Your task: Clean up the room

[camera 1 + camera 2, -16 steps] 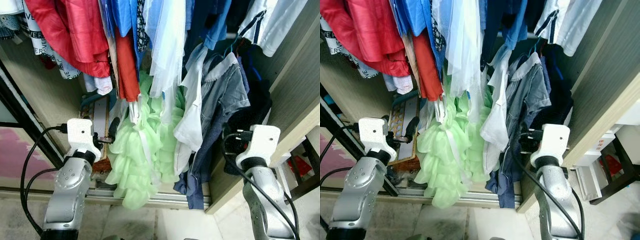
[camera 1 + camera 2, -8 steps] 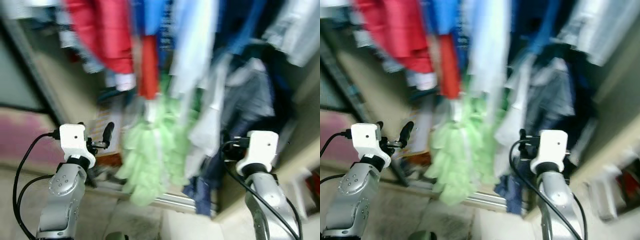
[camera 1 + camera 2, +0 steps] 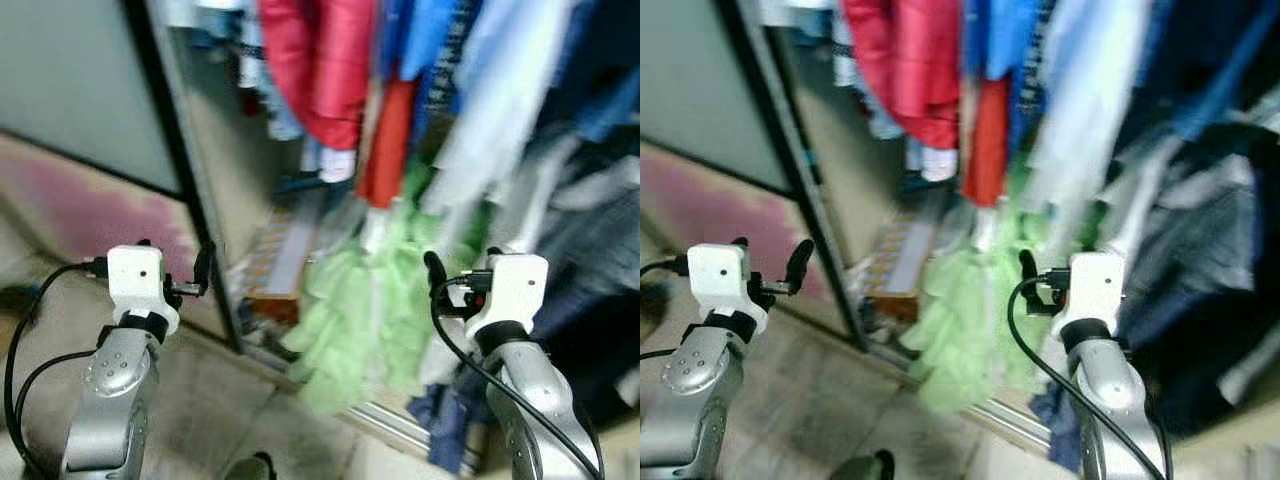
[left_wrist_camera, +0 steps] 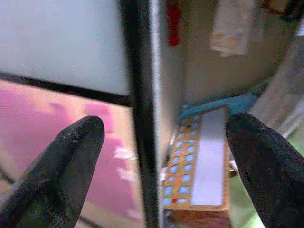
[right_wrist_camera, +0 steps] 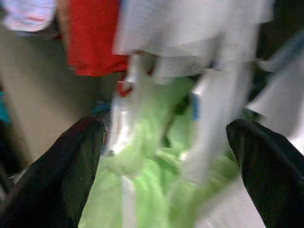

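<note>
Left eye view, blurred: a wardrobe of hanging clothes, a pale green ruffled garment [image 3: 365, 310] drooping lowest, red garments [image 3: 335, 60] above. The right gripper [image 5: 166, 166] hovers just before the green ruffles, fingers wide apart, empty. The left gripper [image 4: 164, 161], also spread and empty, faces the black door frame [image 4: 140, 109] beside a patterned box [image 4: 202, 166]
</note>
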Motion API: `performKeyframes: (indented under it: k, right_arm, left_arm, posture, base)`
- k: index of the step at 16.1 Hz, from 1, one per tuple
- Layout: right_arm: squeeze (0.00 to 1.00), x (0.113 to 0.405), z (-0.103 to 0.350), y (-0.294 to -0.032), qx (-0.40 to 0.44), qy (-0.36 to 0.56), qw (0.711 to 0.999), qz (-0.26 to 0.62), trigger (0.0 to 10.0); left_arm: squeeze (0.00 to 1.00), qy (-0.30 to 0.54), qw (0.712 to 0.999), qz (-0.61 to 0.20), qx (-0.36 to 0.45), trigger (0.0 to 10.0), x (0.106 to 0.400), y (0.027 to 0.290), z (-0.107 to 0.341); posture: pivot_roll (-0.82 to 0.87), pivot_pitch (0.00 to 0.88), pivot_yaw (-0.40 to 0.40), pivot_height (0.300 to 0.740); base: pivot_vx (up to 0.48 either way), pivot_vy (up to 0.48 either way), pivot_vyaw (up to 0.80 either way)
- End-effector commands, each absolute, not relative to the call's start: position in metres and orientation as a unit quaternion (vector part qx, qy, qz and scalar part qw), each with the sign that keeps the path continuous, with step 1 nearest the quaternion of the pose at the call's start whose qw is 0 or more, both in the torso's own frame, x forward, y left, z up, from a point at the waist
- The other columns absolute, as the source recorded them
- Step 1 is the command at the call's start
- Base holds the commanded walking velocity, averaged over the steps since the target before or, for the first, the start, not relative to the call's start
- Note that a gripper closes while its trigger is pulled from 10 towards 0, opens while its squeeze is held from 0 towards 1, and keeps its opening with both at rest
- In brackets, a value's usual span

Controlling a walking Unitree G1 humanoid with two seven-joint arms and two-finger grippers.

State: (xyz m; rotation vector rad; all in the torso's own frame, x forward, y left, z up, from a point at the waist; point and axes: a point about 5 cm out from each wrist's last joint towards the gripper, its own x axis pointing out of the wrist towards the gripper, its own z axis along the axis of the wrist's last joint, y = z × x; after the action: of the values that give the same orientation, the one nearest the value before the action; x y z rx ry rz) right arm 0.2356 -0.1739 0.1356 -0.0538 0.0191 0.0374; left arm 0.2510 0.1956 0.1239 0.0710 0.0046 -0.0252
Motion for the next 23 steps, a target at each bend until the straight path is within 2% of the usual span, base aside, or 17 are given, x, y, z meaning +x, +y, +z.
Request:
performKeyframes:
  k: [1,3,12,16,20,23]
  right_arm:
    - [0.0,0.237,0.139,-0.173,-0.021,0.002,0.999,0.026,10.0]
    - [0.0,0.236,0.138,-0.173,-0.014,0.004,0.999,0.029,10.0]
    - [0.0,0.24,0.13,-0.173,0.002,0.013,0.999,0.033,10.0]
    - [0.0,0.257,0.114,-0.175,0.0,0.021,0.999,0.028,10.0]
    - [0.0,0.263,0.094,-0.18,0.034,0.055,0.998,0.008,10.0]
    - [0.0,0.255,0.08,-0.185,0.005,0.071,0.997,0.008,10.0]
  left_arm:
    - [0.0,-0.001,0.999,-0.005,0.047,10.0,0.25,0.195,0.128]
    - [0.0,0.001,0.997,0.05,0.061,10.0,0.245,0.204,0.127]
    - [0.0,0.005,0.997,0.039,0.069,10.0,0.25,0.199,0.121]
    - [0.0,-0.012,0.997,0.042,0.07,10.0,0.267,0.195,0.125]
    - [0.0,0.015,0.995,0.041,0.094,10.0,0.264,0.202,0.099]
    - [0.0,0.034,0.995,0.064,0.07,10.0,0.253,0.209,0.086]
  posture:
    - [-0.07,0.0,-0.029,0.74]
    - [-0.08,0.0,-0.022,0.74]
    - [-0.07,0.0,-0.011,0.74]
    - [-0.04,0.0,-0.01,0.74]
    - [-0.04,0.0,-0.008,0.74]
    - [-0.04,0.0,-0.028,0.74]
  base:
    - [0.0,0.0,0.8]
    - [0.0,0.0,0.8]
    - [0.0,0.0,0.8]
    - [0.0,0.0,0.8]
    - [0.0,0.0,0.12]
    - [0.0,0.0,0.0]
